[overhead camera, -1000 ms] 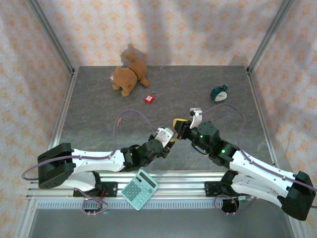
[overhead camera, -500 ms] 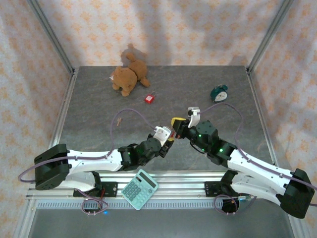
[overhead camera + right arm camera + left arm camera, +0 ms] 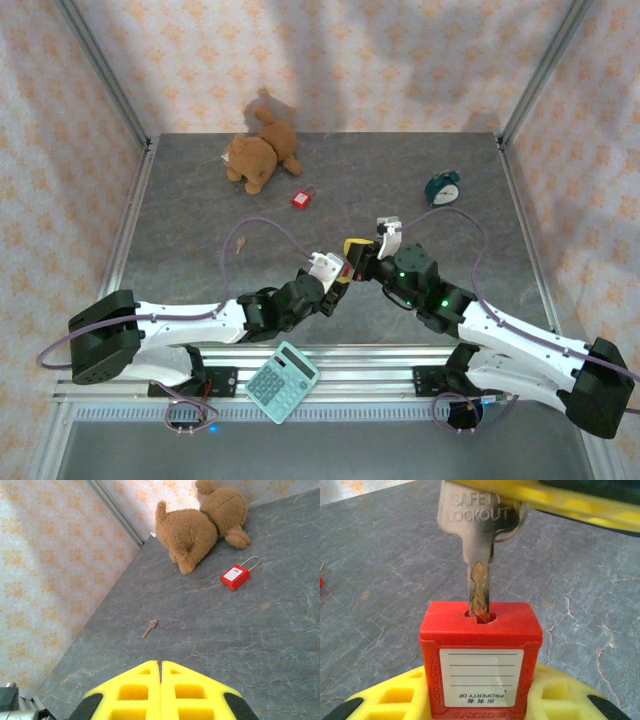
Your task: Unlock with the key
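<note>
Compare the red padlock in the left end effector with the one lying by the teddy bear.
The held padlock is clamped between yellow fingers; the loose padlock lies flat on the table. The held padlock has a key in its keyway; the loose padlock shows none. Both are red with white labels.

I had my left arm (image 3: 190, 318) and right arm (image 3: 505, 335) reaching forward and inward, the 2 wrists almost meeting. My left hand (image 3: 340, 280) stood partly closed in a grip; my right hand (image 3: 354, 247) was pressed fully shut.
</note>
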You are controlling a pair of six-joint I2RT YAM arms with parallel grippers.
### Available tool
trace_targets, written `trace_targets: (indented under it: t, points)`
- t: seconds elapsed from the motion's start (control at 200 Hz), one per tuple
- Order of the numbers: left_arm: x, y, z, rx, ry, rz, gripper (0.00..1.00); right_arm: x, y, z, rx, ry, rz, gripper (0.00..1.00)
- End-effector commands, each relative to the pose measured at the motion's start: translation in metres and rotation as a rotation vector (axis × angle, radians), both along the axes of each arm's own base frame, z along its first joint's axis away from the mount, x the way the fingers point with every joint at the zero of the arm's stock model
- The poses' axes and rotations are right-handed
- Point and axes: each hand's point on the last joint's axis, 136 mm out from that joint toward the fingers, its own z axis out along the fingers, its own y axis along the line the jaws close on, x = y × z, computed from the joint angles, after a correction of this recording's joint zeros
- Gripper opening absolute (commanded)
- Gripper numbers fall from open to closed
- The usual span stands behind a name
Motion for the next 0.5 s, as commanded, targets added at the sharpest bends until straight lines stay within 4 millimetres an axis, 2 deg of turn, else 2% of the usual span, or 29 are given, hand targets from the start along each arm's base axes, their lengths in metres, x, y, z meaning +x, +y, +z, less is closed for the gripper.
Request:
trace_targets:
  t: [0.0,0.18,0.34,0.495]
  points:
    - [0.021,-0.002,0.104,-0.341,-0.147,0.074,0.32,-0.038,0.010,-0.063,-0.149,0.150,0.168,0.00]
    - [0.020,0.000,0.107,-0.364,-0.151,0.065,0.32,-0.039,0.007,-0.071,-0.171,0.164,0.167,0.00]
    - [0.016,-0.005,0.108,-0.365,-0.161,0.017,0.32,-0.040,0.010,-0.074,-0.189,0.181,0.178,0.00]
    - [0.010,-0.014,0.109,-0.342,-0.167,-0.037,0.31,-0.037,0.014,-0.069,-0.187,0.179,0.179,0.00]
